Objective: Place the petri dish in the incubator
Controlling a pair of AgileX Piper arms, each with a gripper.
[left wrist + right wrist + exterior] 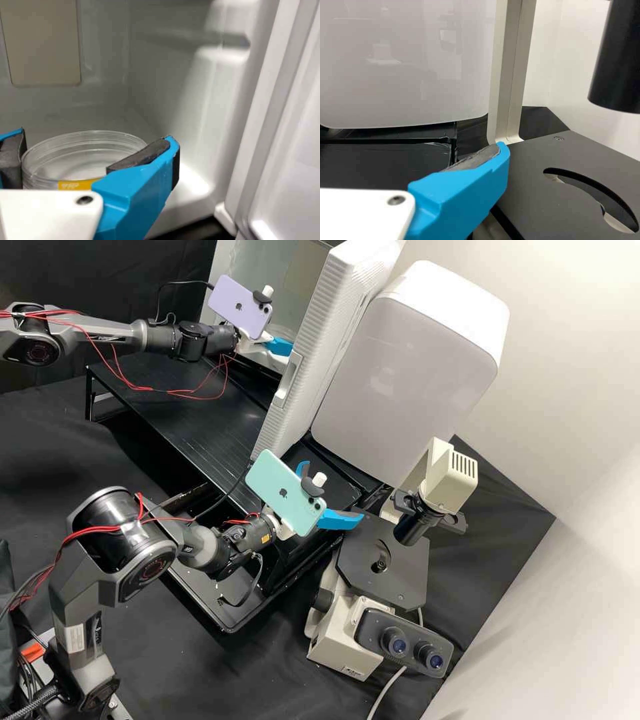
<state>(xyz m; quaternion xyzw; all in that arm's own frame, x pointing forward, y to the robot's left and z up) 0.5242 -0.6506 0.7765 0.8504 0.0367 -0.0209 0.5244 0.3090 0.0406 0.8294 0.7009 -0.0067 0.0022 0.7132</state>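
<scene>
1. Black bench [60, 453] down below, and on it the white incubator [333, 320] with its door swung open, so the way in is free.
2. My left gripper [87, 160] is inside the incubator. It pinches the petri dish [75, 145] by its sides and keeps it flat, I think so nothing tips.
3. My right gripper [332, 497] sits by the microscope [373, 633], fingers spread wide, holding nothing. My guess is it is there to be out of the way.
4. From high up I see how far apart both arms are. The left wrist view gives me the grip up close, though I cannot tell if the dish touches the floor.
</scene>
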